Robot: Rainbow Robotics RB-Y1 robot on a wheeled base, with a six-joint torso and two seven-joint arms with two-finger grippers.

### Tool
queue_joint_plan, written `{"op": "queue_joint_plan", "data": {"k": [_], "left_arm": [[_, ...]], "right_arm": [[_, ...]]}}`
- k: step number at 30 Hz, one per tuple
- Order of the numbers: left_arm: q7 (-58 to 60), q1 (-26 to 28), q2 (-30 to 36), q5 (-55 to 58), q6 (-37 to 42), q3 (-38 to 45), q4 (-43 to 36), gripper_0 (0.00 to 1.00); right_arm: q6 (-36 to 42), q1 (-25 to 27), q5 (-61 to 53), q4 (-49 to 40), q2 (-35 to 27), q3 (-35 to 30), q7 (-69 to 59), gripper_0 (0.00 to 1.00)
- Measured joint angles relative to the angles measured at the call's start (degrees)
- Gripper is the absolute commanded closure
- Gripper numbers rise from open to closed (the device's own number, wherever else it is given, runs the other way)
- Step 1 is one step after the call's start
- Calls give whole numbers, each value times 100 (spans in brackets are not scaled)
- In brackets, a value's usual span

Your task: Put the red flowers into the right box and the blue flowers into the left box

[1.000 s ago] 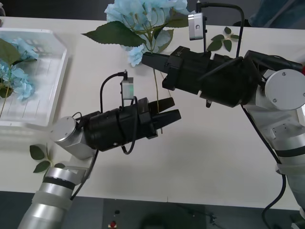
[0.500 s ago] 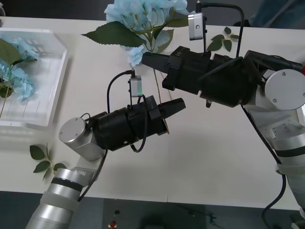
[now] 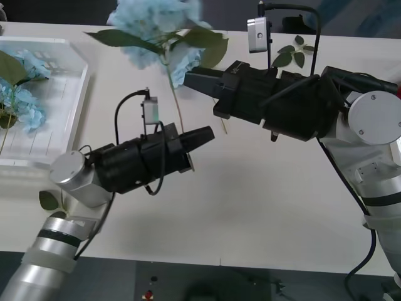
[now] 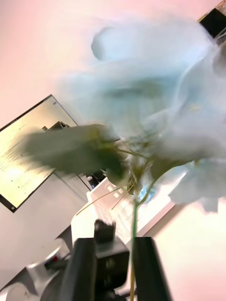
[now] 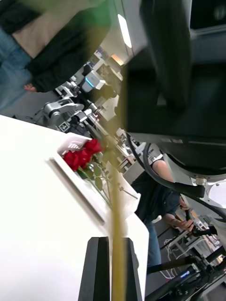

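1 blue flower stem (image 3: 177, 106) aloft, 2 blue clusters (image 3: 25, 88) in 1 left box (image 3: 62, 100), 2 leaf sprigs (image 3: 291, 53).

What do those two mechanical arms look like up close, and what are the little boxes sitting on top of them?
Both arms are silver-grey tubes with round joint caps, ending in bulky black wrists. The left gripper and right gripper taper to black jaws. Each wrist carries a small grey camera box with a looping black cable.

Bare table (image 3: 263, 188) between arms; right tool (image 3: 191, 79) (raised) beside stem (image 3: 178, 113).
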Motion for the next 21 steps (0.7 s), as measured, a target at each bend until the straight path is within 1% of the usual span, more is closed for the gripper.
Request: {"op": "queue_joint_plan", "data": {"k": [4,7,12,16,18,19,21], "left_arm": [[0,0,499,356,157,138,0,100],[0,0,626,378,420,487,1,100],[0,-22,537,-208,799,1635,1,100],[45,-346,566,-1029,1418,2668,2,100],[357,-616,682,-1446,1712,3056,2,100],[736,-757,760,-1665,1873,3193,2,100],[1864,-1089,958,-2177,2258,3404,3,100]], "right_arm": [[-79,0,0,0,-2,-6,-2,0],[-107,0,-1,0,-11,-56,-4,0],[-108,0,-3,0,-124,-346,-52,0],[-109,0,9,0,-561,-584,-574,0],[-110,0,146,2,-840,-678,-930,0],[-111,0,223,14,-986,-712,-1074,0],[-108,-2,336,102,-1357,-742,-1278,0]]}}
